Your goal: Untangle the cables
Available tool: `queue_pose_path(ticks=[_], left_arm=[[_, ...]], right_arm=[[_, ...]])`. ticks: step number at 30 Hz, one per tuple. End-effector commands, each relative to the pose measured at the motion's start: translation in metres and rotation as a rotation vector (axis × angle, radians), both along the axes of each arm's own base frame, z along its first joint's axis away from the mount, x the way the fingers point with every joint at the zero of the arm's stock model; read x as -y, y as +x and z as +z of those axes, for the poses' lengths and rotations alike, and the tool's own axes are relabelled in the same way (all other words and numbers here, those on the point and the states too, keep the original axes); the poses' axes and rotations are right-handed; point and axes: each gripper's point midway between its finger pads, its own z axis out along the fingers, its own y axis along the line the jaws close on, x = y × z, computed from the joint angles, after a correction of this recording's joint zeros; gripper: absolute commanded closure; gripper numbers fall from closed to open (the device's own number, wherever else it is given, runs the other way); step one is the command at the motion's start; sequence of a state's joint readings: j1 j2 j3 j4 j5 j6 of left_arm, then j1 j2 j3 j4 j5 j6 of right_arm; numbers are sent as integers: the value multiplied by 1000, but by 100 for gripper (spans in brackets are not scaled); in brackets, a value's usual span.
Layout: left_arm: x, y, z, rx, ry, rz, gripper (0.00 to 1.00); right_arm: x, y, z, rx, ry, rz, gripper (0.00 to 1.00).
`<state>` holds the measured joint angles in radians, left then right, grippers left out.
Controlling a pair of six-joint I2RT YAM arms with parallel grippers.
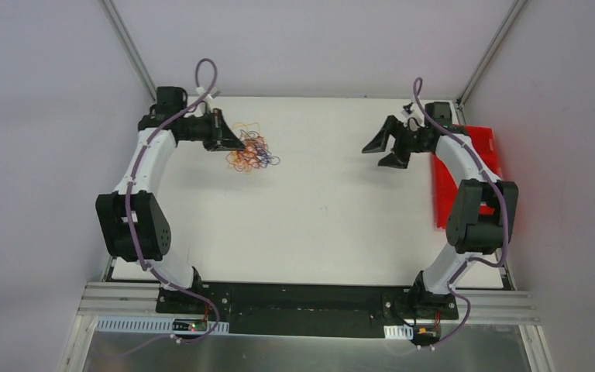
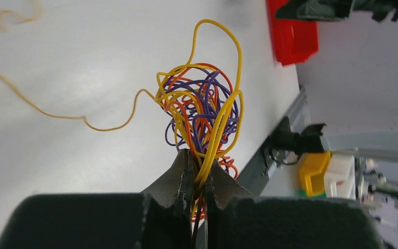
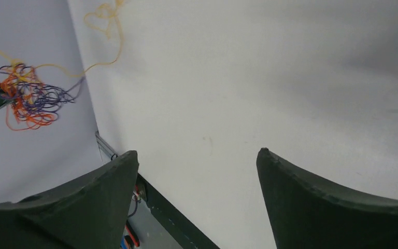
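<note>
The cables [image 1: 252,150] form a tangled bundle of thin yellow, orange, purple and black wires over the left half of the white table. My left gripper [image 1: 236,143] is shut on the bundle; in the left wrist view the cables [image 2: 204,111] rise from between its tips [image 2: 199,168], and one yellow strand trails off to the left. My right gripper [image 1: 383,153] is open and empty at the far right, well away from the tangle. In the right wrist view its fingers [image 3: 109,179] frame bare table, and the cables [image 3: 28,96] show at the far left.
A red bin [image 1: 469,174] stands at the table's right edge beside the right arm; it also shows in the left wrist view [image 2: 293,33]. Grey walls with metal frame rails enclose the table [image 1: 318,225] at the back and sides.
</note>
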<state>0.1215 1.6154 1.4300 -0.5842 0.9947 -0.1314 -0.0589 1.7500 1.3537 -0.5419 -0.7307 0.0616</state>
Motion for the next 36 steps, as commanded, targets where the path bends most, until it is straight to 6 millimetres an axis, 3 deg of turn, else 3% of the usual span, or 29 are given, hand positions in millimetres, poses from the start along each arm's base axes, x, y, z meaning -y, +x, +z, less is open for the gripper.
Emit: queue_pose_path(ticks=[1, 6, 11, 13, 15, 17, 18, 26, 31, 36], left_arm=[[83, -34, 41, 39, -106, -224, 100], [129, -29, 42, 1, -189, -276, 100], [167, -46, 32, -58, -224, -378, 100], [176, -53, 30, -80, -234, -408, 100], [177, -56, 33, -90, -246, -413, 100], [167, -55, 37, -93, -254, -388, 100], [160, -55, 39, -96, -259, -370, 100], [109, -71, 51, -93, -283, -272, 100], [73, -79, 60, -36, -254, -193, 100], [24, -72, 74, 46, -169, -45, 100]], right_arm=[[-92, -22, 77, 149, 204, 211, 2], [-165, -53, 101, 186, 305, 380, 1], [-210, -62, 96, 253, 278, 459, 3], [-224, -59, 94, 255, 273, 475, 17], [-228, -51, 90, 240, 257, 455, 46], [-216, -40, 79, 221, 193, 406, 85], [-207, -34, 73, 222, 149, 372, 100], [-100, 9, 22, 316, -362, 107, 100], [-57, 15, 0, 280, -503, 75, 100], [-2, 24, -16, 245, -631, 5, 100]])
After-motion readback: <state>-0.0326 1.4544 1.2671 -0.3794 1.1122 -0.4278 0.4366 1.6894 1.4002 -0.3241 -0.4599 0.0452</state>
